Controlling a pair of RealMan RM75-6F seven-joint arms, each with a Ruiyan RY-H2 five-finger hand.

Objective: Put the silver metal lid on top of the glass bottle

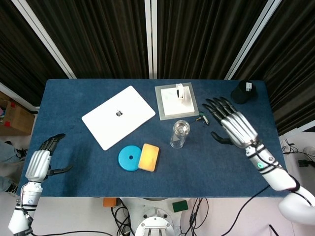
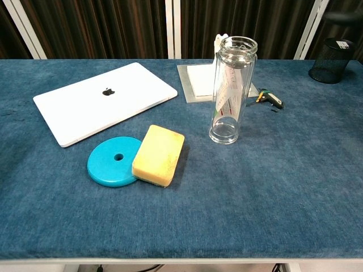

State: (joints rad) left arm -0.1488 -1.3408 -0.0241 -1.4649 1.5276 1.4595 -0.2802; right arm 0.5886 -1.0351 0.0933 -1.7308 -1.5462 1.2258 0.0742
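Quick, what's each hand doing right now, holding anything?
Left hand: open, holding nothing.
Right hand: open, fingers spread, holding nothing.
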